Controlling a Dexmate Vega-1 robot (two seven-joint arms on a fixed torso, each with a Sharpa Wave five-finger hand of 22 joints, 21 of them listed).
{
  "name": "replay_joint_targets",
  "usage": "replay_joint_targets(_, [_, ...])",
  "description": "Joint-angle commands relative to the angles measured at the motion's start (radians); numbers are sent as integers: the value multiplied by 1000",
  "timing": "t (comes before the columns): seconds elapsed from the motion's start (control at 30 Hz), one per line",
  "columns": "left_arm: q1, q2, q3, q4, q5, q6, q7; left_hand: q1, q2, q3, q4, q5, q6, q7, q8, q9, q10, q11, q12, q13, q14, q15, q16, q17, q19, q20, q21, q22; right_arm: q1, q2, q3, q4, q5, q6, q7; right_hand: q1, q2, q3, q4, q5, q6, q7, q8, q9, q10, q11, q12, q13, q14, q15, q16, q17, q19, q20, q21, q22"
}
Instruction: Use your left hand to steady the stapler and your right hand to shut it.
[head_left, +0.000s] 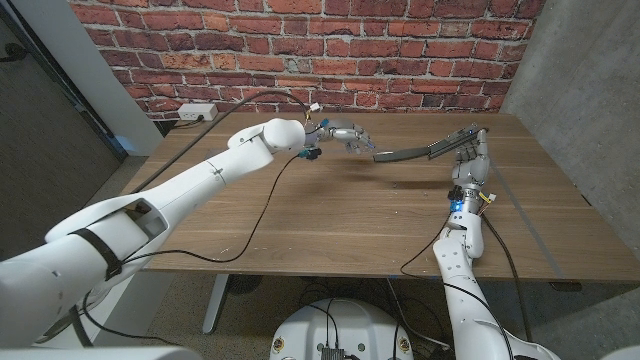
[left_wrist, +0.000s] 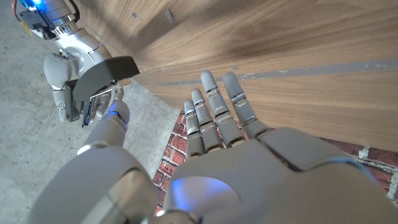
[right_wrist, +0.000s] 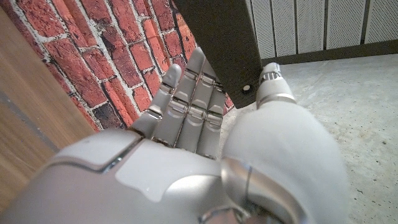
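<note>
Black stapler (head_left: 425, 152), grey robot hand (head_left: 468, 160), brown wooden table (head_left: 330, 220), red brick wall (head_left: 300, 50).

Red brick wall (head_left: 300, 50), wooden table (head_left: 330, 220)

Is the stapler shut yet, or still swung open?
Still open. In the head view the stapler stretches out long and nearly flat above the table, spanning from the left hand to the right hand, which grips its base and staple tray.

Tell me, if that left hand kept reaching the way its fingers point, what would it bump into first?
Most likely the stapler, which stretches open between the two hands above the table. The left hand points toward its near end, with the right hand holding the far end. Whether the left hand already touches it is unclear.
</note>
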Motion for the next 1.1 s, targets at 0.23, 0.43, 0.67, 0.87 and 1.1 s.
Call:
replay_joint_targets(0.23, [145, -17, -91, 42, -239, -147, 61, 29, -13, -78, -33, 16, -104, 3, -67, 1, -84, 7, -50, -8, -95, -53, -73, -28, -50, 18, -59, -1, 72, 67, 88, 59, 77, 55, 105, 149, 130, 2, 7, 5, 118, -112, -3, 4, 31, -43, 3, 2, -8, -105, -9, 4, -22, -96, 10, 0])
replay_joint_targets(0.43, [160, -67, -98, 119, -321, -206, 7, 114, -20, -108, -48, 28, -125, 0, -89, 1, -111, -2, -68, -13, -116, -56, -99, -45, -68, 35, -91, -2, 89, 75, 100, 85, 77, 49, 119, 152, 129, -1, 8, 5, 119, -115, -5, 4, 31, -46, 2, 2, -7, -105, -10, 6, -26, -97, 15, -1])
replay_joint_targets(0.67, [163, -133, -113, 215, -424, -239, -72, 239, -15, -194, -40, 46, -11, -47, -71, 0, -69, -27, -62, -15, -106, -65, -120, -64, -91, 52, -153, 0, 101, 78, 106, 95, 64, 49, 124, 154, 130, -5, 10, 6, 118, -113, -8, 5, 31, -43, 1, 1, -8, -105, -13, 8, -28, -99, 21, -3])
replay_joint_targets(0.87, [187, -184, -138, 248, -476, -253, -52, 323, 16, -239, -19, 56, 189, -66, -35, -5, 104, -61, -4, -3, -13, -100, -95, -53, -58, 36, -185, 4, 111, 80, 113, 106, 65, 45, 135, 156, 130, -10, 11, 6, 121, -113, -9, 6, 33, -44, 2, 2, -8, -105, -15, 11, -30, -100, 28, -4])
replay_joint_targets(1.1, [206, -241, -164, 285, -543, -258, -55, 392, 44, -235, -9, 55, 335, -81, -19, -10, 225, -89, 32, 3, 73, -124, -62, -29, -16, 21, -195, 6, 116, 80, 115, 110, 57, 45, 135, 157, 130, -13, 12, 7, 121, -114, -11, 7, 33, -47, 2, 3, -10, -105, -18, 12, -32, -103, 32, -5])
